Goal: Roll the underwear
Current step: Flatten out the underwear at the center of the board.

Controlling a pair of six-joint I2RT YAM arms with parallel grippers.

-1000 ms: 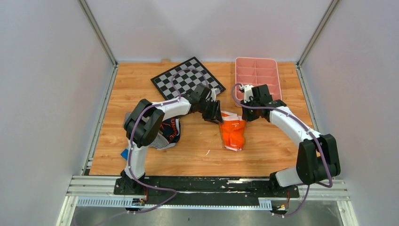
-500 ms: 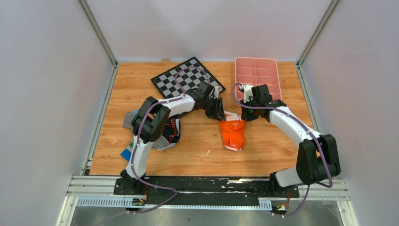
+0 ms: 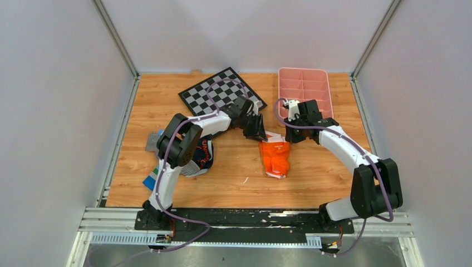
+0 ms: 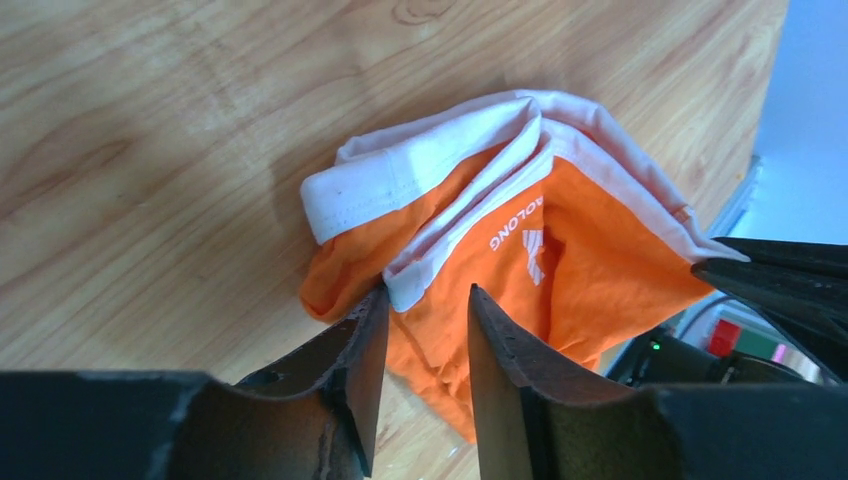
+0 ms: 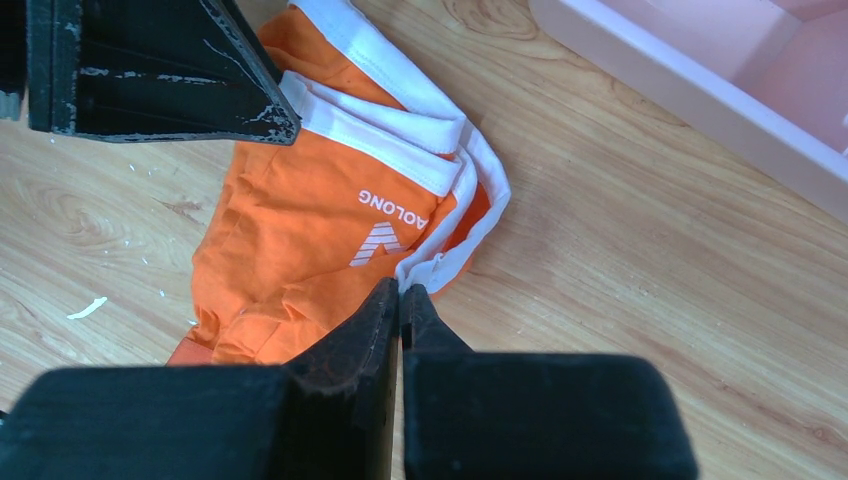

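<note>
The underwear is a bright orange crumpled bundle with white trim, lying on the wooden table near the middle. My left gripper is at its far left corner. In the left wrist view the underwear lies just beyond that gripper. It is open, with the folded white trim end at its fingertips. My right gripper is at the far right corner. In the right wrist view it is shut on the white trim at the edge of the underwear.
A pink divided tray stands at the back right, just behind the right gripper. A checkerboard lies at the back. A navy pair and a grey striped garment lie under the left arm.
The left arm's elbow has swung right and its gripper has shifted slightly right and away, to the underwear's far corner. The right arm and the underwear have stayed put.
</note>
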